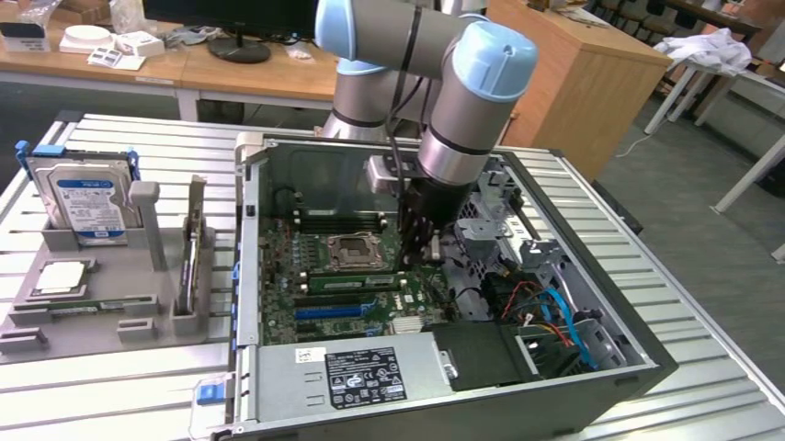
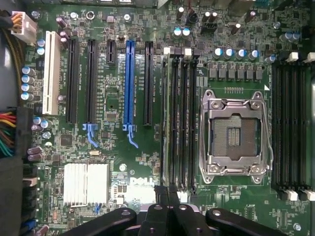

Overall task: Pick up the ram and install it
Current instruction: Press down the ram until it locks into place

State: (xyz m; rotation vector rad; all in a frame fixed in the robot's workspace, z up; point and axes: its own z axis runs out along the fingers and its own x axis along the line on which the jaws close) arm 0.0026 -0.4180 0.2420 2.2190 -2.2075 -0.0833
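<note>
The ram [image 1: 351,280] is a long green stick standing on edge in a black slot beside the empty CPU socket [image 1: 357,249] on the motherboard. In the wrist view its thin top edge [image 2: 164,118] runs along the slot farthest from the socket [image 2: 235,132]. My gripper [image 1: 417,250] reaches down into the open computer case. Its black fingers are shut together [image 2: 167,191] right over one end of that slot bank, with nothing between them. Whether the tips touch the stick I cannot tell.
On the exterior view's left, a grey holder [image 1: 147,213] carries a hard drive with a blue label [image 1: 90,197], a square silver processor [image 1: 62,276] and another thin green stick [image 1: 76,305]. The case walls [image 1: 249,276], the power supply [image 1: 358,377] and coloured cables [image 1: 554,312] hem in the motherboard.
</note>
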